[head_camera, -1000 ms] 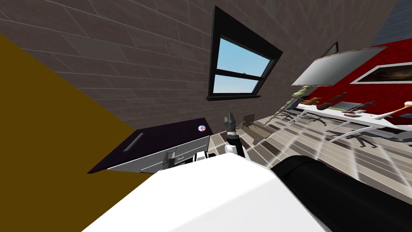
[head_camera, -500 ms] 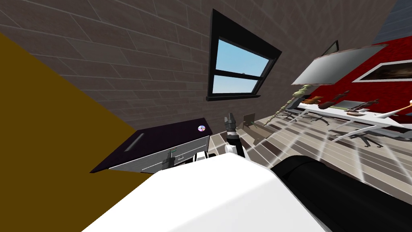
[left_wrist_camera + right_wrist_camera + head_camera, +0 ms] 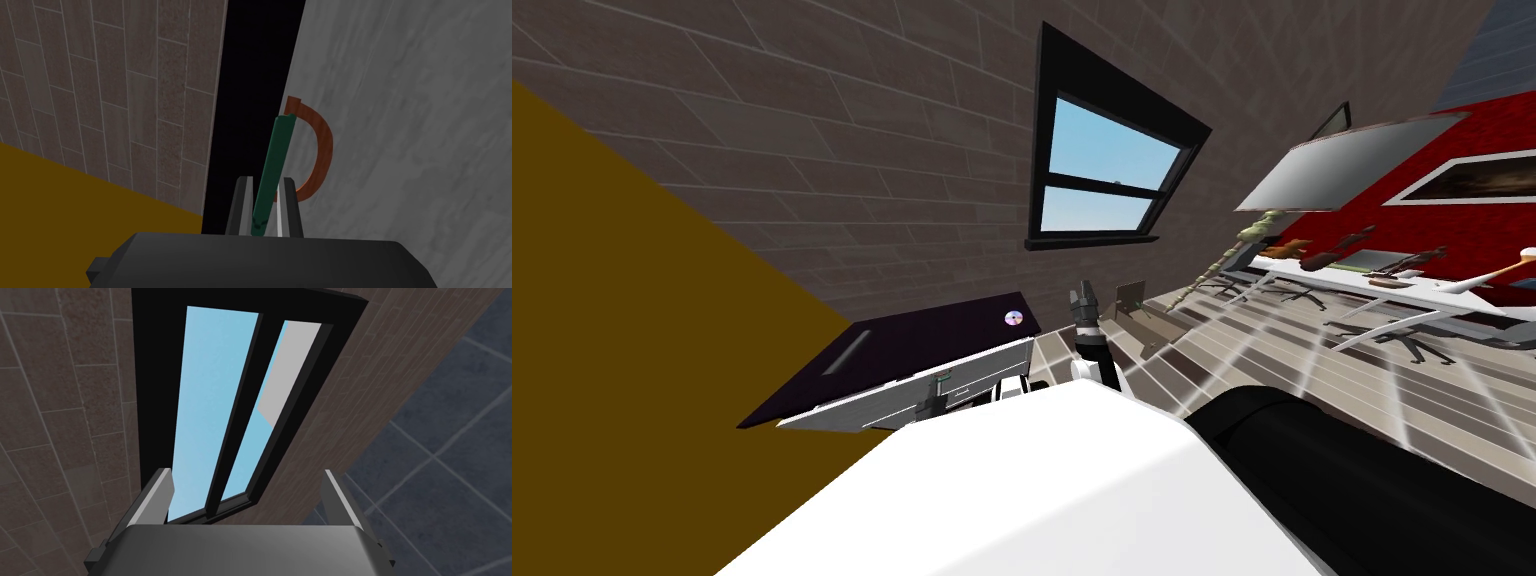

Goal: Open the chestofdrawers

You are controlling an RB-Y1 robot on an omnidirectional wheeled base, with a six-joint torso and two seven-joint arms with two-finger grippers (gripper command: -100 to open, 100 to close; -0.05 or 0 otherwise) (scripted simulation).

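Left wrist view: end effector (image 3: pixel 266 184) apparently gripping handle (image 3: pixel 274 160)

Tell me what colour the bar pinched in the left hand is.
Dark green. The bar in the left hand shows best in the left wrist view.

The green handle (image 3: pixel 272 165) has one end hidden behind the left hand (image 3: pixel 265 182). Things on the far worktop (image 3: pixel 1327 277) are too small to name.

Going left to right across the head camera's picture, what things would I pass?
Ochre wall → chest of drawers → disc → right end effector → table.
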